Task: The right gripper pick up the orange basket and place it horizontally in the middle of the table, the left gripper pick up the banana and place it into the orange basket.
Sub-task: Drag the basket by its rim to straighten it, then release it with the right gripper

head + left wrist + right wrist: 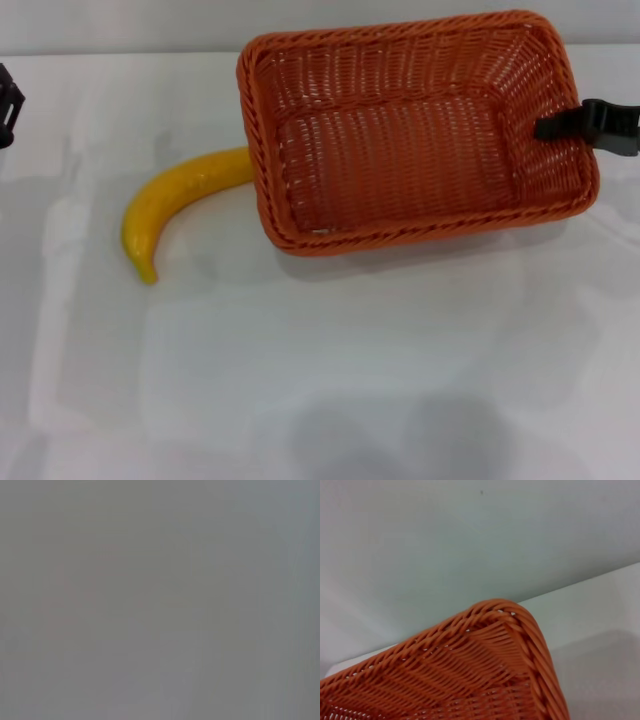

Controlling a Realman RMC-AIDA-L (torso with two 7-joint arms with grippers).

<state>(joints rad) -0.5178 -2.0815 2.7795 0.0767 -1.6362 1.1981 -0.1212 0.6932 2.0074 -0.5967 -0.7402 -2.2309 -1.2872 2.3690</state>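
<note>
Head view is showing the right gripper (548, 127) pinching the orange basket (410, 130) at its right rim, near the table's (330, 370) far edge; keep the grip firm and level, since the banana (178, 205) is touching the basket's left wall. The left gripper (8, 105) is idling at the left edge; whether it is spread, I cannot tell.

One orange basket (415, 130), one banana (175, 205)

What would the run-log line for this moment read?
right hand: at orange basket right rim | left hand: idle at table left edge | banana: on table, outside basket, touching its left wall
</note>
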